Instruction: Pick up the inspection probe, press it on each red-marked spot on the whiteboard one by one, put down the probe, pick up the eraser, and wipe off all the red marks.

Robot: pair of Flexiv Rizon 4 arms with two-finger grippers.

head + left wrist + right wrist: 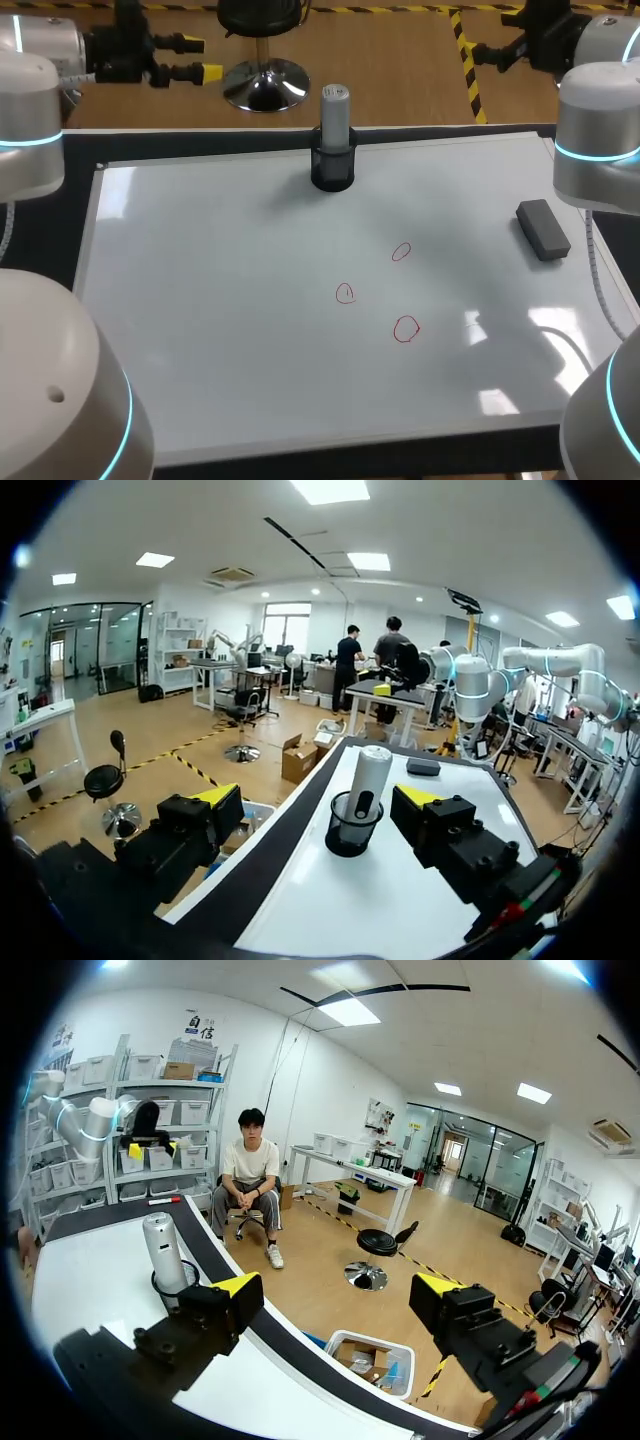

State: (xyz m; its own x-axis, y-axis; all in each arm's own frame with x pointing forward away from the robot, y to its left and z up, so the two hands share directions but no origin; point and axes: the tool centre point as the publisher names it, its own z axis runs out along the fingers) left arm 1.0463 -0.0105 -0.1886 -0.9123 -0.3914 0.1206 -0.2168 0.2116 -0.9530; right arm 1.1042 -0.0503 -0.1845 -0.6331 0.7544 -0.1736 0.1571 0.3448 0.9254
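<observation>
One inspection probe point(335, 115) was seen standing upright in a black holder point(333, 170) at the far edge of the whiteboard point(200, 330), with three red marks point(345, 293) drawn nearer the middle and the eraser point(543, 230) lying well apart near the board's right edge. Nothing was held: the left gripper point(318, 796) and the right gripper point(338, 1285) were both spread wide and empty, off beyond the board's far edge. Picking up the probe was judged the step in hand; the grey barrel would best be clamped above the holder's rim and drawn straight up, so that the holder is not dragged. Only the head view showed the red marks. The left wrist view showed the probe ahead of its parted fingers; the right wrist view showed it off beside one finger.
</observation>
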